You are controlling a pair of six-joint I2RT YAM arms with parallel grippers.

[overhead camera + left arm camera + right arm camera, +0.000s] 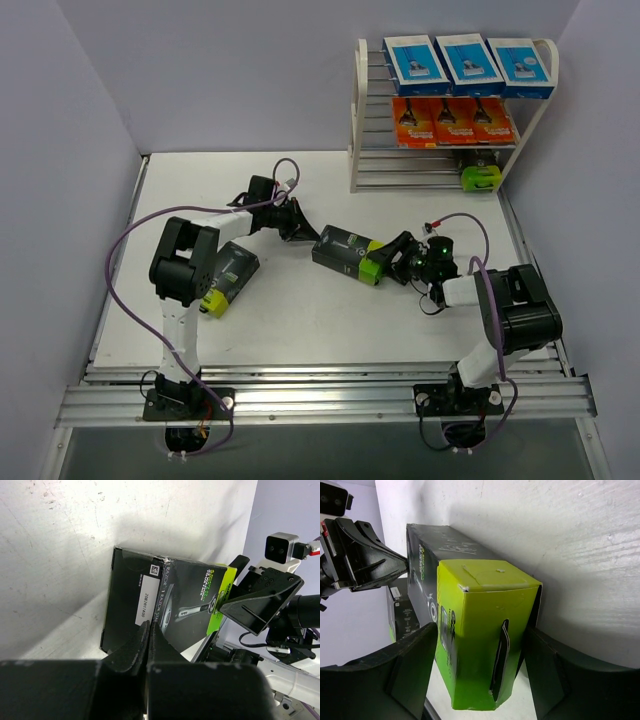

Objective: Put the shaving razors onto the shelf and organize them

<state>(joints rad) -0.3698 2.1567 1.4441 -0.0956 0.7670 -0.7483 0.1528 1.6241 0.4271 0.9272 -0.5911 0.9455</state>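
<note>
Where right pincer (480, 677) gapes, black pack (480, 605) between fingers (405, 672)

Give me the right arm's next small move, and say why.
Probably lift the right tool, keeping hold of the lime-green end of the black pack. Its fingers straddle that end and appear clamped. The shut left tool sits at the pack's other end, seemingly steadying it. Lifting needs a firm grip.

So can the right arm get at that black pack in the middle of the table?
Most likely yes. The right gripper seems closed on the lime-green end of the pack, one finger on each side. The shut left gripper sits at the other end, out of its way.
</note>
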